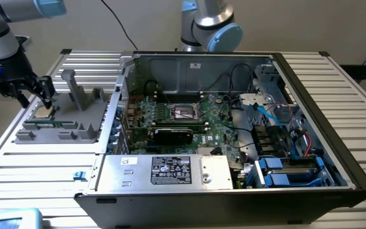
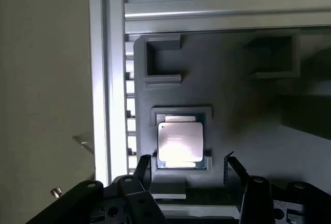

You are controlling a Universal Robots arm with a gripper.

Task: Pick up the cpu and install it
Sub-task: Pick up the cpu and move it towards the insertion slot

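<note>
Two black fingers (image 2: 142,166) of my gripper (image 2: 186,161) sit closest in the wrist view. They are spread wide and grip nothing. Their back ends are cut off by the picture edge. Past the tips, in the gap between them, lies the cpu (image 2: 179,142), flat in its square pocket on the grey tray (image 2: 232,79). I count one cpu. Light bounces off its top, so I cannot read any writing there.

The exterior view adds more of the room. My gripper (image 1: 35,99) hangs just over the grey tray (image 1: 75,131) at the exterior view's left. The cpu (image 1: 43,113) is a tiny pale square under it. Beside the tray lies one open computer case (image 1: 354,167) on the slatted table (image 1: 36,164). Inside are one socket (image 1: 184,112) and one silver box (image 1: 164,171). I count two robot arms: mine, and another arm (image 1: 211,26) behind the case, cut off at the top.
</note>
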